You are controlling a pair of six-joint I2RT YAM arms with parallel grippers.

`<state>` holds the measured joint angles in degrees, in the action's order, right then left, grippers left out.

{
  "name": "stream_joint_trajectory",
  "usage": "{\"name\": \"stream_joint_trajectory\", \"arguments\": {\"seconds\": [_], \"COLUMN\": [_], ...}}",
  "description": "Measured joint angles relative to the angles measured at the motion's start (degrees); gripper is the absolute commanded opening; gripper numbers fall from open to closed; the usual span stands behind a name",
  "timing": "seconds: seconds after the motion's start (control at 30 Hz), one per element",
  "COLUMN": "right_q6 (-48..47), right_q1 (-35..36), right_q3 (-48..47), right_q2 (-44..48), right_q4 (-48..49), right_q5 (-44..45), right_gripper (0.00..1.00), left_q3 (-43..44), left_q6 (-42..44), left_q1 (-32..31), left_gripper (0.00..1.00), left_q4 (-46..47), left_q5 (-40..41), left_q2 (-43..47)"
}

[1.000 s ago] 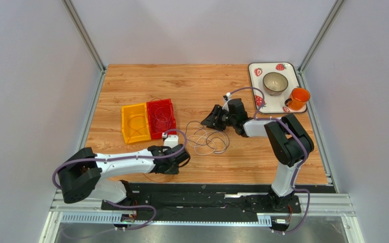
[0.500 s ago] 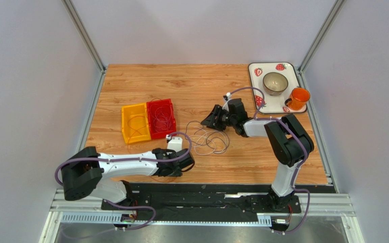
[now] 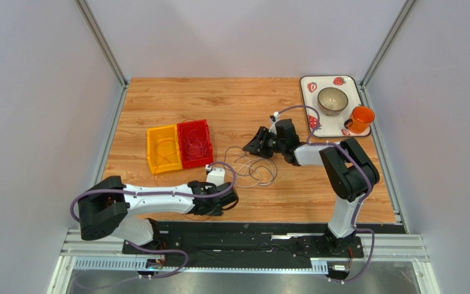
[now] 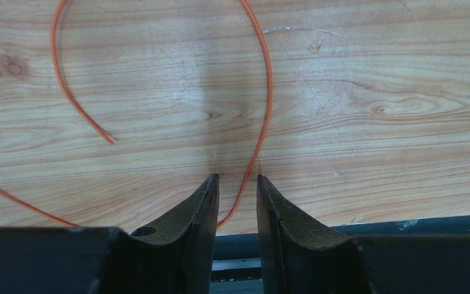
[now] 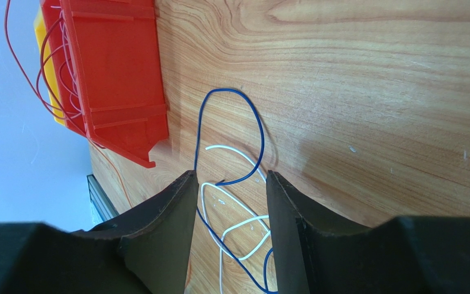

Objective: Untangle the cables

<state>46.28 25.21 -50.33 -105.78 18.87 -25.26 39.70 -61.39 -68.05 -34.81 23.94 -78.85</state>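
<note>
Left wrist view showed us the left pincer point(image 4: 237, 184) with its fingers a narrow gap apart, clamped on nothing. An orange cable point(image 4: 267, 98) ran from ahead of the tips straight into that gap and lay flat on the bench point(image 4: 390, 67). We counted three orange stretches there: the one in the gap, a curved one ahead and to the left of the tips, and one beside the left finger. We could not tell whether they were one wire.

The right pincer point(image 5: 230, 177) stood wide apart, also holding nothing. Just ahead of its tips looped one blue cable point(image 5: 257, 122), crossing one white cable point(image 5: 234, 152) that curled back between the fingers. Ahead and to its left stood two bins, one red bin point(image 5: 115, 73) and one yellow bin point(image 5: 48, 104), with thin red wires point(image 5: 17, 67) spilling over their far side.

We judged the cables very light, limp and slick, so a loose grip would let them slide out. The best hold looked like a lone stretch clear of any crossing, such as the orange run already in the left gap, because a pull near a crossing would likely drag the neighbours along.
</note>
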Motion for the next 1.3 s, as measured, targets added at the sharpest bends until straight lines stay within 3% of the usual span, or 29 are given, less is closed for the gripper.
{"name": "stream_joint_trajectory", "arguments": {"seconds": [0.2, 0.23, 0.43, 0.8, 0.97, 1.1, 1.13, 1.17, 1.2, 1.3], "right_q6": [0.00, 0.00, 0.00, 0.00, 0.00, 0.00, 0.00, 0.00, 0.00, 0.02], "right_q1": [0.00, 0.00, -0.02, 0.00, 0.00, -0.02, 0.00, -0.02, 0.00, -0.02], "right_q3": [0.00, 0.00, 0.00, 0.00, 0.00, 0.00, 0.00, 0.00, 0.00, 0.00], "right_q2": [0.00, 0.00, 0.00, 0.00, 0.00, 0.00, 0.00, 0.00, 0.00, 0.00], "right_q4": [0.00, 0.00, 0.00, 0.00, 0.00, 0.00, 0.00, 0.00, 0.00, 0.00], "right_q5": [-0.04, -0.11, -0.24, -0.35, -0.35, -0.35, -0.35, -0.35, -0.37, -0.37], "right_gripper": [0.49, 0.49, 0.48, 0.49, 0.49, 0.48, 0.48, 0.48, 0.49, 0.49], "left_q3": [0.37, 0.48, 0.76, 1.38, 6.73, 12.70, 13.40, 13.60, 13.55, 12.13], "left_q6": [-0.31, -0.44, -1.42, -1.75, -0.61, 1.90, 2.73, 3.65, 5.18, 8.48], "left_q1": [-0.55, -0.55, -0.55, -0.57, -0.52, 1.05, 1.79, 2.69, 3.61, 5.81], "left_gripper": [0.23, 0.16, 0.00, 0.00, 0.00, 0.00, 0.02, 0.08, 0.22, 0.35], "left_q4": [0.17, 0.17, 0.22, 0.22, -8.41, -13.09, -13.35, -13.25, -13.11, -10.51], "left_q5": [0.42, 0.59, 1.57, 2.34, 4.96, 7.72, 8.02, 8.09, 7.93, 6.86], "left_q2": [-2.08, -2.32, -2.91, -3.04, -1.01, 5.60, 7.34, 9.07, 10.67, 12.50]}}
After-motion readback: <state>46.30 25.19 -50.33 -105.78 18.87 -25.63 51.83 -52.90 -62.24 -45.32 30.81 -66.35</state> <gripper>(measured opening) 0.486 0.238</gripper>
